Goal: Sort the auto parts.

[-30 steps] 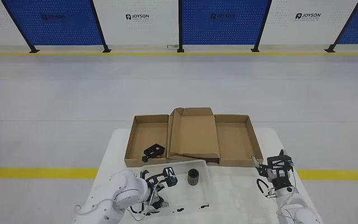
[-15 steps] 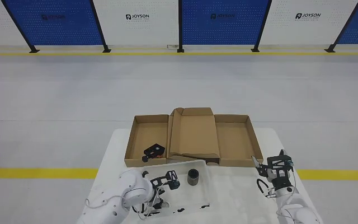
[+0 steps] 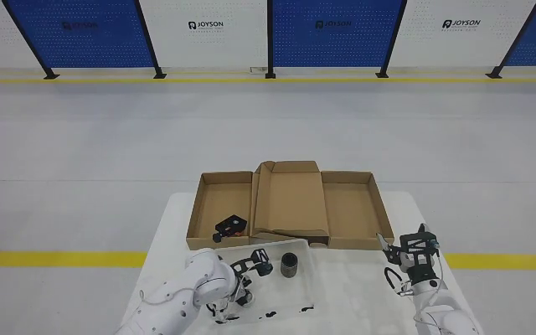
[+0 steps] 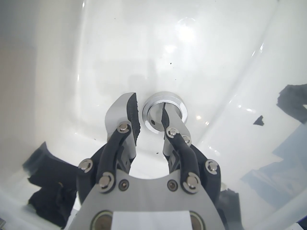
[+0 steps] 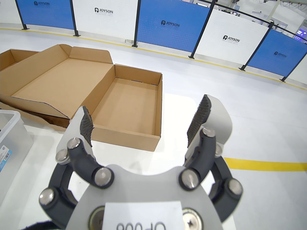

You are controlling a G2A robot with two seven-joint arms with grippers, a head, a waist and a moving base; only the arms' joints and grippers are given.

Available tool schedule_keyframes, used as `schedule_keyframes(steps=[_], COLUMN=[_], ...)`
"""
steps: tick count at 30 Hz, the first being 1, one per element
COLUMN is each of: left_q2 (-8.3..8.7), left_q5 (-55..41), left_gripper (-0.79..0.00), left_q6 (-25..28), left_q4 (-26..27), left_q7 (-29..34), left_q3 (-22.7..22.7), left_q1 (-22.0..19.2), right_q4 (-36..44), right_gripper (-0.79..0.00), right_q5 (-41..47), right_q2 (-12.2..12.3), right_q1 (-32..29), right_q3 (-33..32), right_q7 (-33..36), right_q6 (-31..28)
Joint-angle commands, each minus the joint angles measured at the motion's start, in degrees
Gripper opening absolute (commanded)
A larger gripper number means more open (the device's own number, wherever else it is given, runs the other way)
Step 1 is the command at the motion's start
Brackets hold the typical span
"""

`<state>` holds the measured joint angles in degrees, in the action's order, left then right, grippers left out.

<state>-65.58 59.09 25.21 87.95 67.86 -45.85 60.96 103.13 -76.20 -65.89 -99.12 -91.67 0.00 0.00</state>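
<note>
Smooth white shells on the arms (image 3: pixel 191 289), black cables (image 3: pixel 392 280) at wrists. The left hand (image 4: pixel 148 100) and right hand (image 5: pixel 145 104): silver plates (image 5: pixel 144 187), black links (image 5: pixel 80 160), round silver screws (image 5: pixel 103 177), ribbed black pads (image 5: pixel 86 123), white label (image 5: pixel 144 213).

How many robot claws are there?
2. The left claw is down inside the white bin, open, with one finger at the hole of a shiny metal ring. The right claw is open above the table, near the cardboard box. None looks hidden.

Metal ring (image 4: pixel 165 96): we found part of it hidden behind the left tool (image 4: pixel 148 112).
Black part (image 4: pixel 293 104): the edge cut it off; we couldn't identify it.
</note>
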Motion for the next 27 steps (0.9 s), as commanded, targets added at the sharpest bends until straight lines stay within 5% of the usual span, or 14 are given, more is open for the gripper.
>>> schedule_keyframes(steps=[1,4,9,12,16,19,23,27], left_q2=[-0.08,-0.25,0.14,1.28,3.54,4.39,4.30,3.28], left_q5=[0.0,0.0,1.7,3.9,8.2,6.7,-3.8,-7.4], left_gripper=[-0.600,-0.785,-0.785,-0.785,-0.785,-0.785,-0.785,-0.785], left_q6=[-0.2,-0.6,-1.7,-2.8,-4.9,-6.9,-9.9,-11.1], left_q4=[-0.6,-1.4,2.6,10.4,23.7,26.9,17.2,2.7], left_q7=[-0.3,-0.8,-3.2,-3.9,-5.5,-9.1,-13.8,-15.1], left_q3=[0.2,0.5,-0.9,-4.2,-13.4,-20.6,-27.5,-24.9], left_q1=[-0.3,-0.8,-0.2,2.5,8.4,10.8,6.5,-2.2], right_q4=[0.0,0.0,0.0,0.0,0.0,0.0,0.0,0.0], right_gripper=[0.000,0.000,0.000,0.000,0.000,0.000,0.000,0.000], right_q5=[0.0,0.0,0.0,0.0,0.0,0.0,0.0,0.0], right_q2=[0.0,0.0,0.0,0.0,0.0,0.0,0.0,0.0], right_q1=[0.0,0.0,0.0,0.0,0.0,0.0,0.0,0.0], right_q3=[0.0,0.0,0.0,0.0,0.0,0.0,0.0,0.0], right_q7=[0.0,0.0,0.0,0.0,0.0,0.0,0.0,0.0], right_q6=[0.0,0.0,0.0,0.0,0.0,0.0,0.0,0.0])
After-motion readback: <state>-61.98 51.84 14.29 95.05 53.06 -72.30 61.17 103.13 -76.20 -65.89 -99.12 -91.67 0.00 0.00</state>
